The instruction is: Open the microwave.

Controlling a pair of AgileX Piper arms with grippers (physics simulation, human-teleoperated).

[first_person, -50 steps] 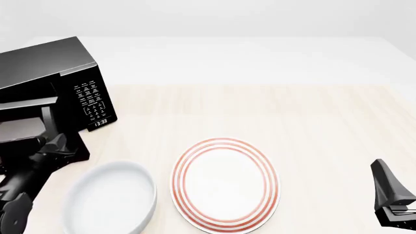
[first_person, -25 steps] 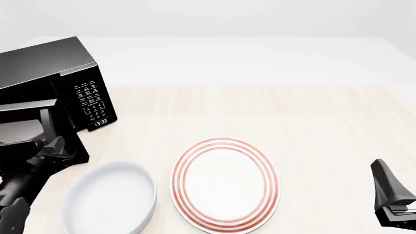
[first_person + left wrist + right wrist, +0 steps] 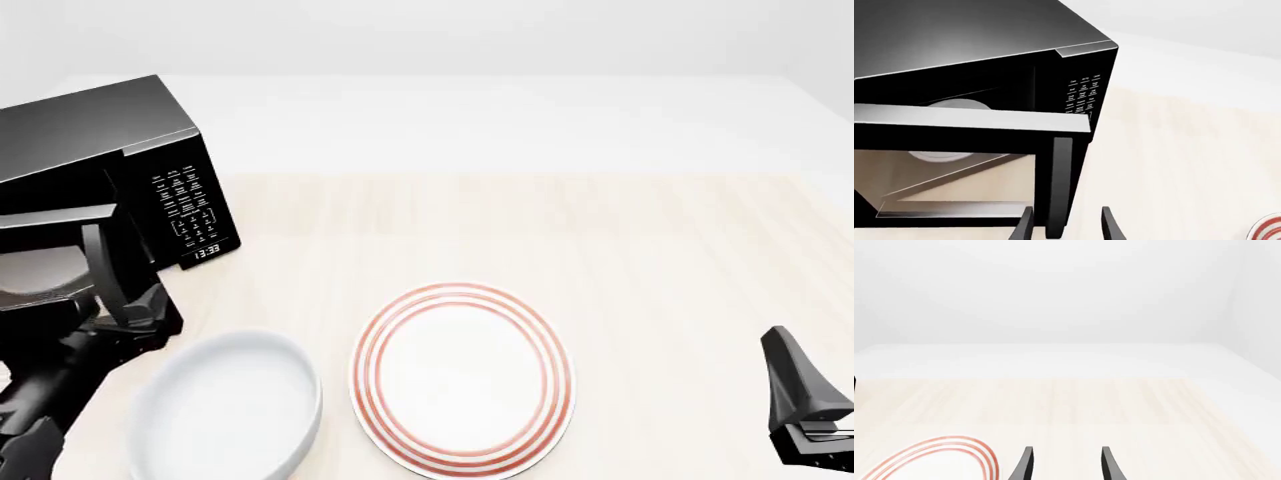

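- Standing at the far left of the desk [image 3: 561, 215], the microwave [image 3: 94, 130] has its door [image 3: 967, 125] swung partly out from the cabinet; the keypad [image 3: 187, 205] and the clock [image 3: 206, 252] face the arms.
- Inside the cavity, the white turntable [image 3: 954, 105] shows through the gap above the door's top edge.
- The vertical bar handle [image 3: 1059, 185] sits at the door's free edge, and in the left wrist view it stands between the two fingers of the left claw [image 3: 1066, 227].
- The fingers straddle the bar with a sliver of space visible on each side, so whether they actually pinch it cannot be told from these views.
- Judgement: the opening swing is underway but not complete; the door is well short of fully open.
- Advice for this step: keep the bar centred between the fingers and draw along the door's arc about its hinge, not in a straight line, so the bar does not slip out.
- Risk: the white bowl [image 3: 227, 410] lies just beside the left arm [image 3: 54, 375]; a wide sweep could nudge it.
- The red-ringed plate [image 3: 461, 378] lies nearer the middle of the desk, apart from the door's likely path.
- The right claw [image 3: 1066, 465] is released, fingers spread over bare desk beside the plate's rim, playing no part.
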